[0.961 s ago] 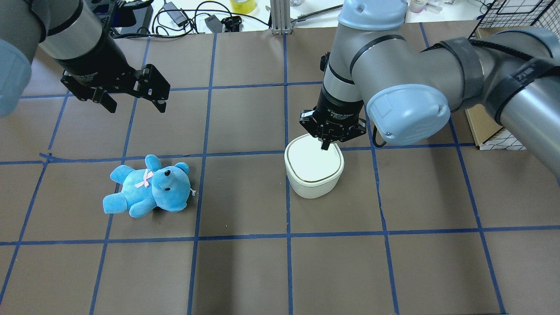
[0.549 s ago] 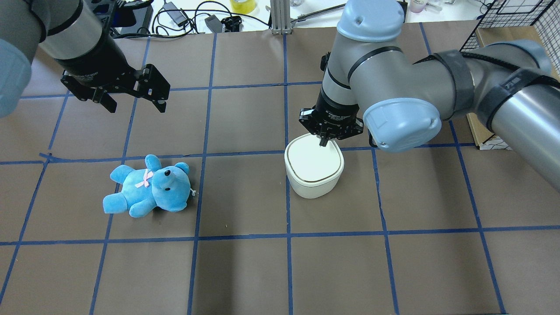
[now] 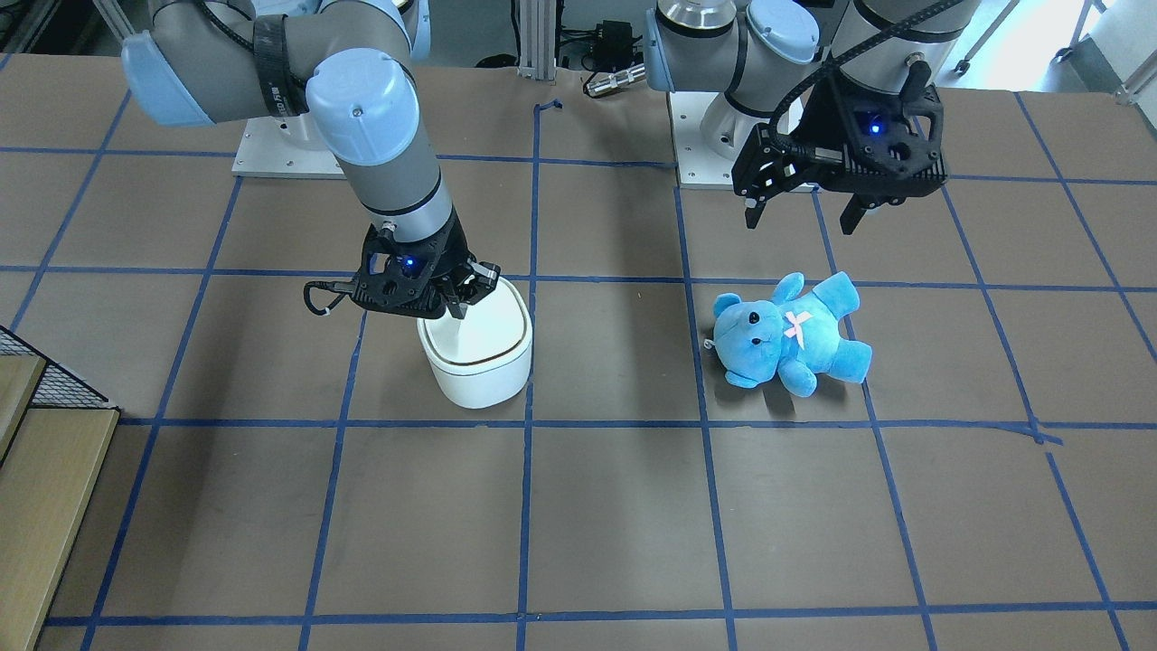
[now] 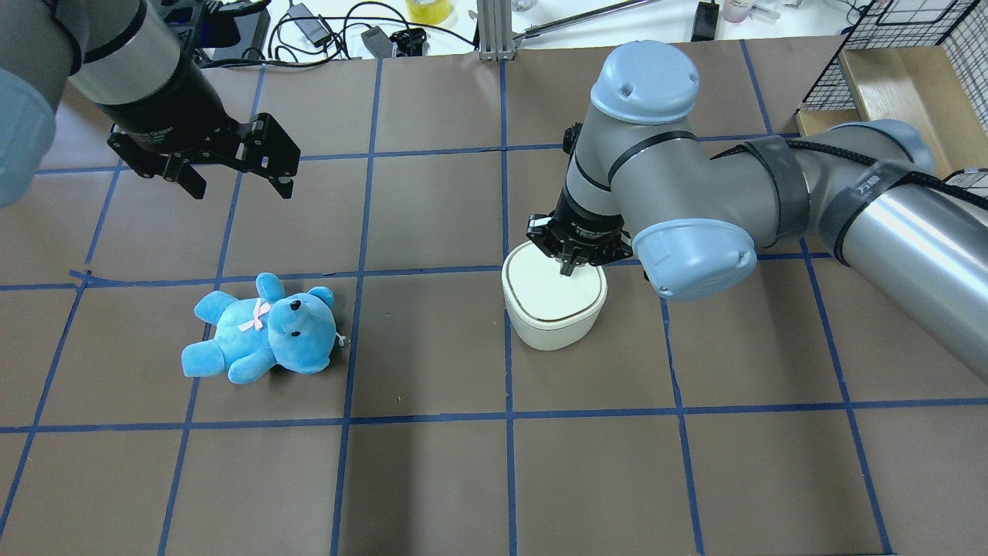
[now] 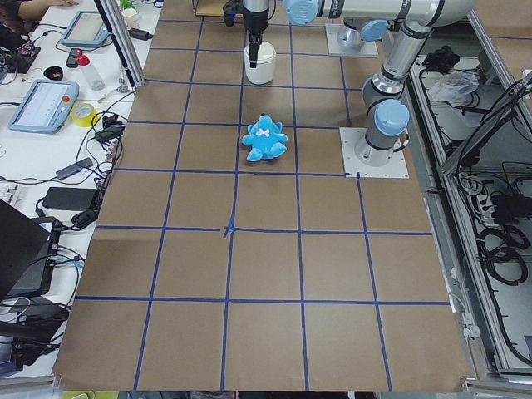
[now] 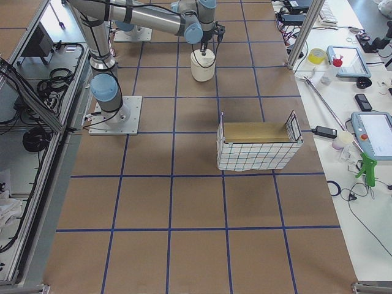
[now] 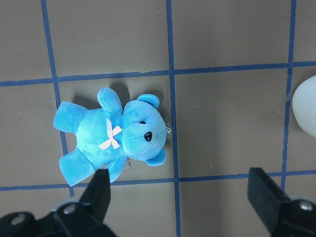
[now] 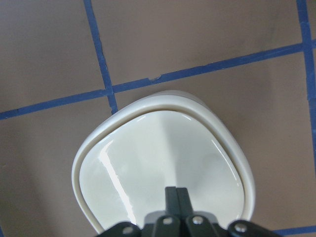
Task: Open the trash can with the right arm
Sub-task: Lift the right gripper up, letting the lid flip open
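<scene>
The white trash can [image 4: 554, 309] stands mid-table with its lid down; it also shows in the front view [image 3: 479, 362] and the right wrist view [image 8: 148, 158]. My right gripper [image 4: 568, 269] is shut and points straight down. Its joined fingertips [image 8: 176, 193] are at the lid's surface, near its middle. I cannot tell whether they press on it. My left gripper [image 4: 241, 188] is open and empty. It hangs above the table beyond the blue plush bear [image 4: 262, 328].
A wire basket with cardboard inside [image 4: 895, 69] stands at the far right of the table. Cables and tools [image 4: 332, 31] lie along the far edge. The bear lies about one grid square to the left of the can.
My right gripper has come down and a little toward me onto the lid, with the elbow swinging lower. The lid stays down. The left arm and bear have not moved.
</scene>
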Tool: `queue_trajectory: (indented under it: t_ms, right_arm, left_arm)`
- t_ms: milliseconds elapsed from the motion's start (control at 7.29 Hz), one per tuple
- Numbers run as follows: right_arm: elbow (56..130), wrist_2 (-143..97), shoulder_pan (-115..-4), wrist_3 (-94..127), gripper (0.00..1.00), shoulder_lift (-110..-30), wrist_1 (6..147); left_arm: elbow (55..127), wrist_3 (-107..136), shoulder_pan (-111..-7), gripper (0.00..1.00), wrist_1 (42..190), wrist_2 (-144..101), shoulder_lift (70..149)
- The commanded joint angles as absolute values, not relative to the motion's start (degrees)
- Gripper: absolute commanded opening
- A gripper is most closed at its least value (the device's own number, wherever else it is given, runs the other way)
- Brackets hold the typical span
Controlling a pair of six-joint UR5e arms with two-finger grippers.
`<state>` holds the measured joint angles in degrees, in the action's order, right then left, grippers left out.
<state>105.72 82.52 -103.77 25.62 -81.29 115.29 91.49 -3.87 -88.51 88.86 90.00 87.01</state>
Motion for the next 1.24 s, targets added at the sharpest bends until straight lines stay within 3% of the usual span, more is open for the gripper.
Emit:
queue_trajectory:
  t_ms: [0,549,1098]
  right_arm:
    - [107.05,82.35,-103.80,25.14,0.00,-80.77,116.45]
    - [105.22,83.32,-103.71,25.31,0.00,-81.03,115.58]
    - [93.37,82.97,-103.01,25.31,0.00,-81.56,95.33]
  left_arm:
    - [91.49,-3.87,-88.51,1.00,88.86,90.00,87.01]
    - [91.49,-3.87,-88.51,1.00,88.86,90.00,87.01]
    - [91.49,-3.87,-88.51,1.00,88.86,90.00,87.01]
